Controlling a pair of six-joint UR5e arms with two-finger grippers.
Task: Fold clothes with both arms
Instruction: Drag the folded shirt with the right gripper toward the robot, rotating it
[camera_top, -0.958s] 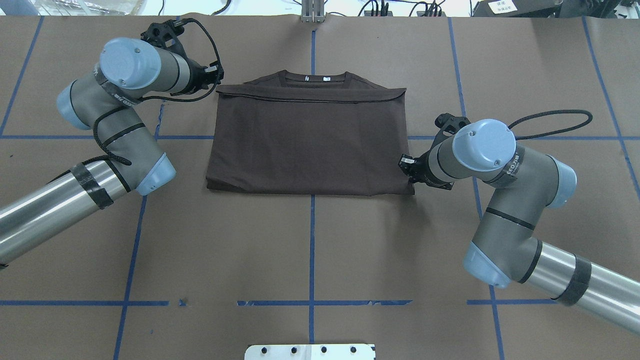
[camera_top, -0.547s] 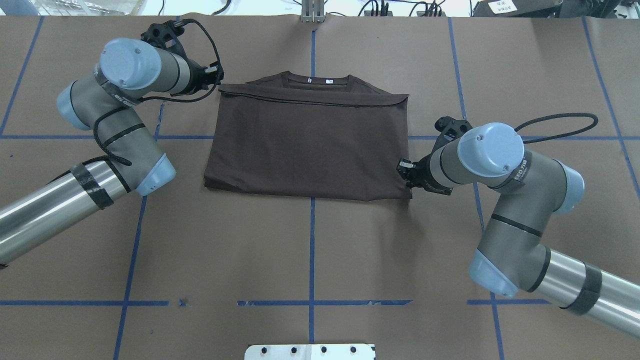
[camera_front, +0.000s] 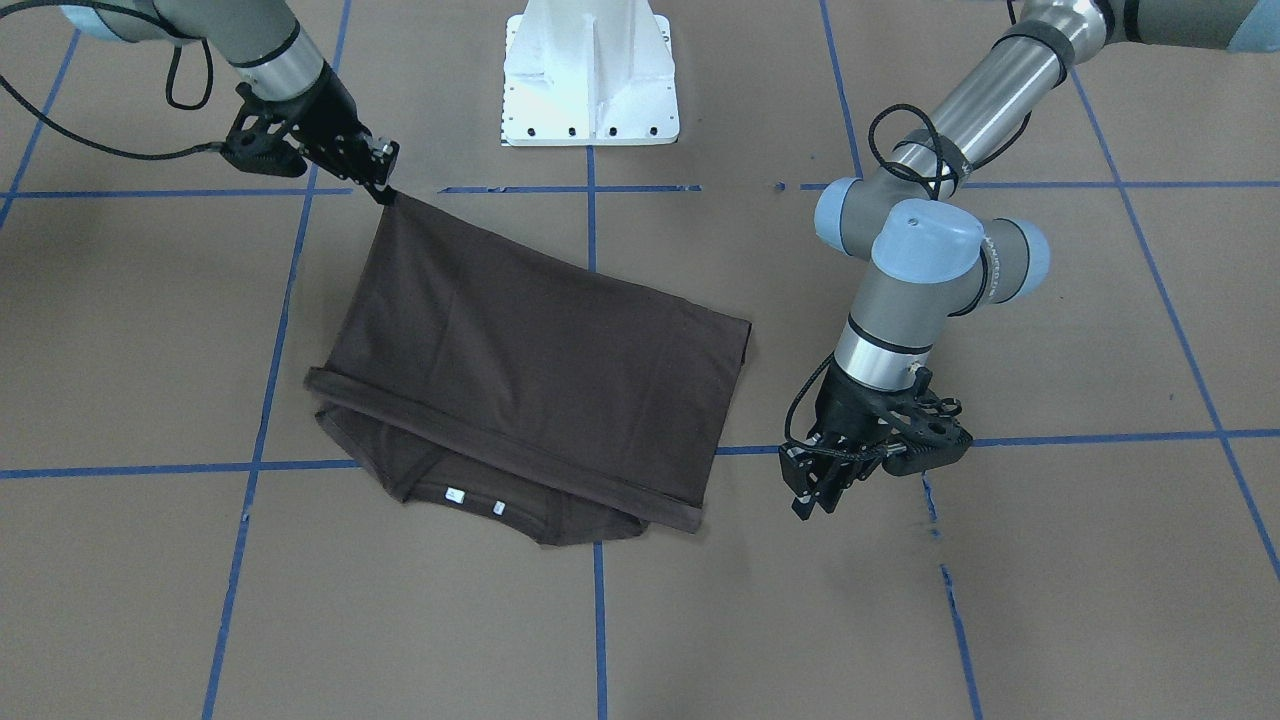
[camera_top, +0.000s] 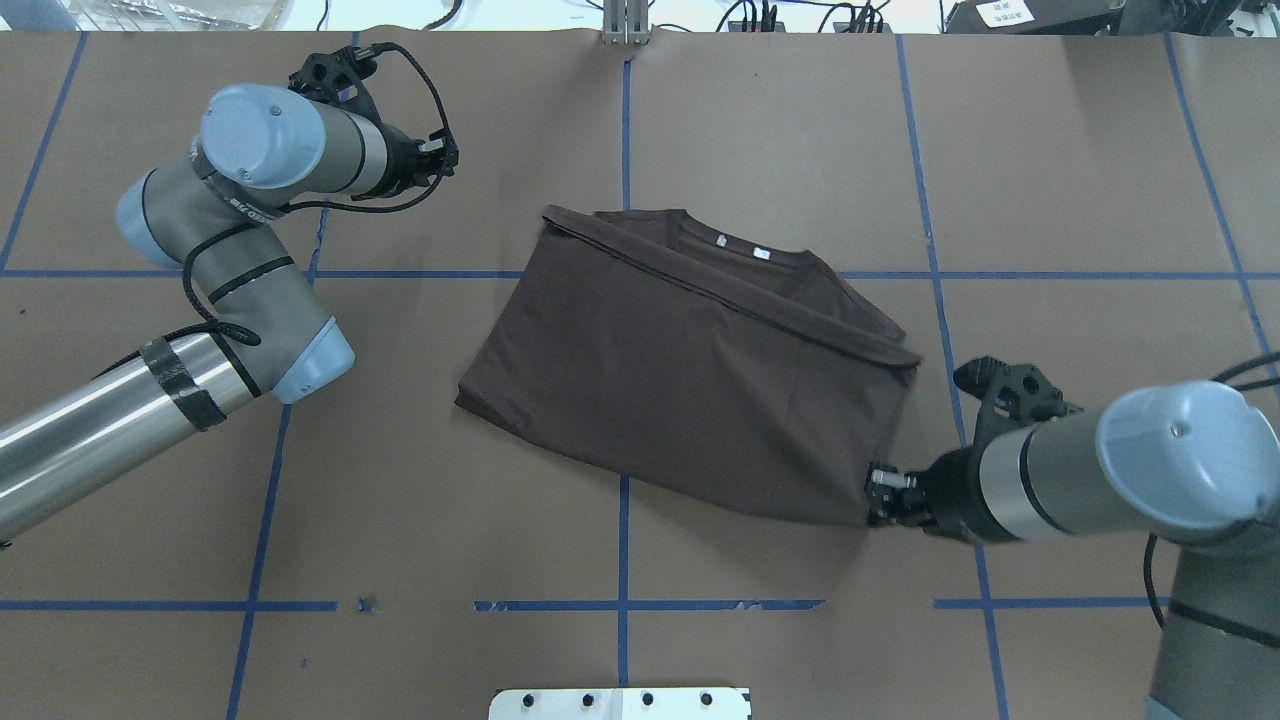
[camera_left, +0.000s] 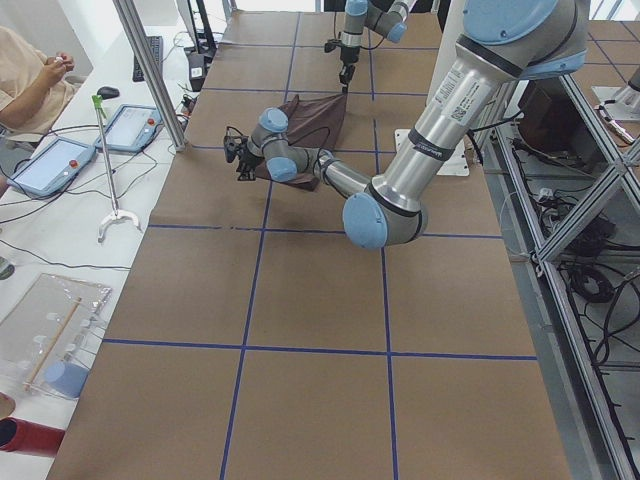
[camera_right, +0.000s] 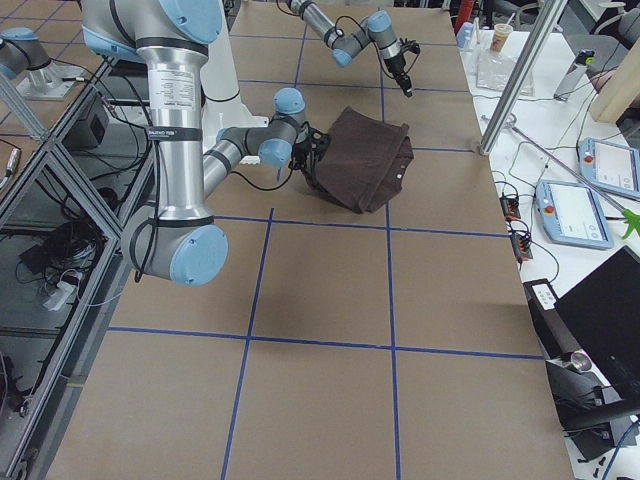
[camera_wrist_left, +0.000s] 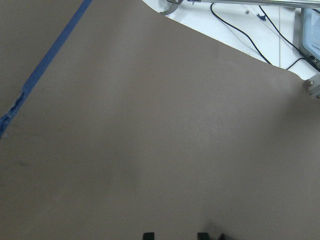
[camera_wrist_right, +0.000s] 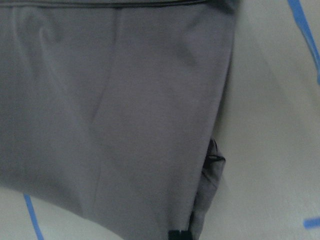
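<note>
The dark brown T-shirt (camera_top: 690, 390) lies folded and skewed on the brown table, its collar with white tags (camera_top: 735, 247) on the far side. My right gripper (camera_top: 872, 497) is shut on the shirt's near right corner, which is drawn out to a point (camera_front: 392, 200). In the right wrist view the shirt (camera_wrist_right: 125, 115) fills most of the frame. My left gripper (camera_top: 452, 160) hovers at the far left, well apart from the shirt (camera_front: 530, 380). The left wrist view shows its fingertips (camera_wrist_left: 148, 235) spread apart over bare table, open and empty.
The table (camera_top: 640, 560) is marked with blue tape lines (camera_top: 623, 500). The white robot base (camera_front: 590, 70) stands at the near middle edge. A person (camera_left: 30, 70) sits by tablets past the far edge, beside a metal post (camera_left: 150, 70).
My right gripper has pulled the shirt's corner toward the robot and to the right. The shirt has turned and slid away from my left gripper, which earlier stood at its far left corner.
</note>
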